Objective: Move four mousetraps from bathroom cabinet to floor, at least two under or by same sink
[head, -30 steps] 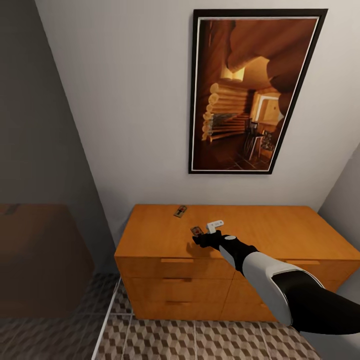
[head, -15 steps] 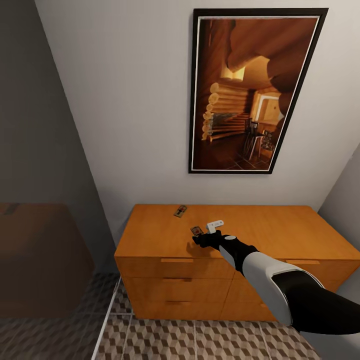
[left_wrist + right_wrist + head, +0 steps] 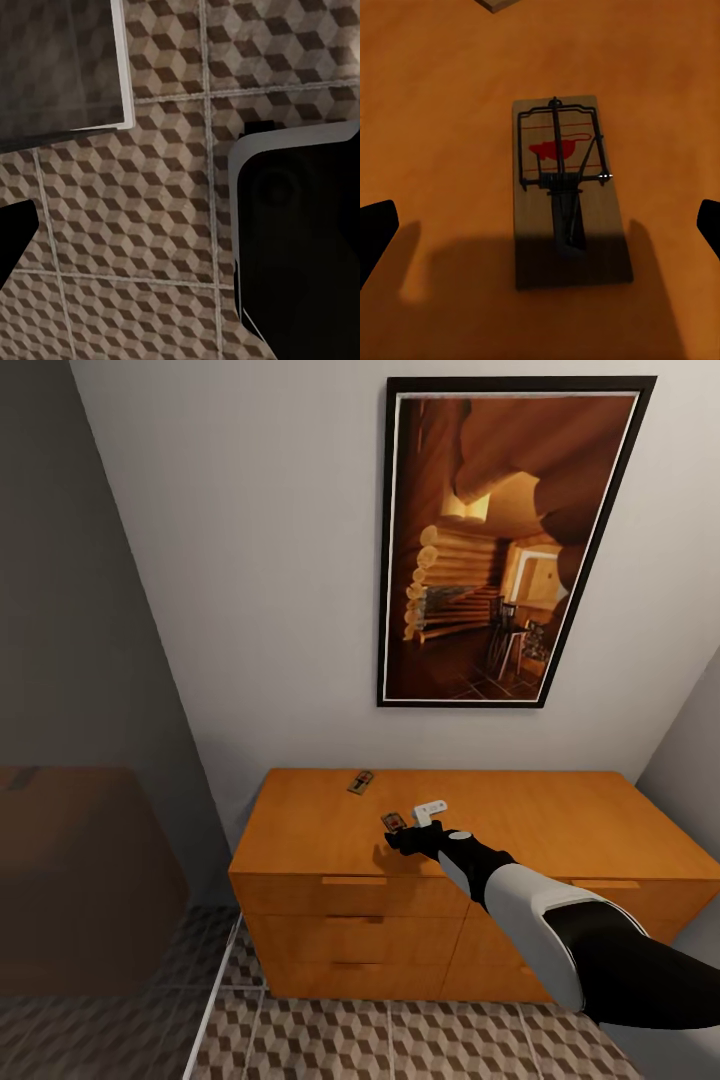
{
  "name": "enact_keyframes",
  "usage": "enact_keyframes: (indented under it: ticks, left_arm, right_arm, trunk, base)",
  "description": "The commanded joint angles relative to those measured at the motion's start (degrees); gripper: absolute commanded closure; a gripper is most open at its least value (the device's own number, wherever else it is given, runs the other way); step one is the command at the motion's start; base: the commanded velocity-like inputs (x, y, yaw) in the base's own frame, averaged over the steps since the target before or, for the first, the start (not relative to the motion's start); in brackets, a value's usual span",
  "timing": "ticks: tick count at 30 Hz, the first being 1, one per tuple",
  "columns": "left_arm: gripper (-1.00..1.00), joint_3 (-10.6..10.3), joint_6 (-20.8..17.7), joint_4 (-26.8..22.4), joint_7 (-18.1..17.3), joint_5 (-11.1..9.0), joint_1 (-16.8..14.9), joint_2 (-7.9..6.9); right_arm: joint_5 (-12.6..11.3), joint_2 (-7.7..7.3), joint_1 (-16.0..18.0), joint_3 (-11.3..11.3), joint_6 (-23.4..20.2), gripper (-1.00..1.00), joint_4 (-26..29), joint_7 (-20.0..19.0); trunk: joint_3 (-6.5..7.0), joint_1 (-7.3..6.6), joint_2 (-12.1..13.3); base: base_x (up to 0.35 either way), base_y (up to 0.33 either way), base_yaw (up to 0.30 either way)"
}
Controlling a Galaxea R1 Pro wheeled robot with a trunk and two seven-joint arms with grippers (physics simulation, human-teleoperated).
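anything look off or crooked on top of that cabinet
Nothing is damaged or spilled. Two mousetraps lie flat on the cabinet top: the far mousetrap sits skewed to the cabinet's edges, and the near mousetrap lies between the open fingers of the right gripper, not yet gripped.

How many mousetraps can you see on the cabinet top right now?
2. One small flat wooden mousetrap lies just ahead of the right end effector, between its open fingers. The other mousetrap lies farther back near the wall. Others may be out of sight.

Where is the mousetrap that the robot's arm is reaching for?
That mousetrap lies flat on top of the wooden cabinet, near its front edge, just ahead of the right gripper; a second mousetrap lies farther back towards the wall.
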State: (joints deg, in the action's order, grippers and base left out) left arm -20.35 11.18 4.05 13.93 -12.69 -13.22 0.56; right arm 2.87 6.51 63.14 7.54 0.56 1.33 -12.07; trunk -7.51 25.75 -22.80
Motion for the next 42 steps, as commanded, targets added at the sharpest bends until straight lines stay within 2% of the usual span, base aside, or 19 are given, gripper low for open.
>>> enact_keyframes:
  ticks: [1, 42]
  left_arm:
    - [-1.00, -0.48, 0.42, 0.26, 0.05, -0.50, -0.09, 0.05]
    - [-1.00, -0.48, 0.42, 0.26, 0.05, -0.50, -0.13, 0.05]
  right_arm:
    - [0.30, -0.01, 0.06, 0.25, 0.06, -1.00, -0.01, -0.05]
    - [0.30, -0.01, 0.06, 0.29, 0.04, -1.00, -0.01, -0.05]
  trunk:
    - [-0.12, 0.03, -0.12]
    - [-0.12, 0.03, -0.12]
  base:
    - [0.000, 0.000, 0.000]
    - [0.001, -0.018, 0.000]
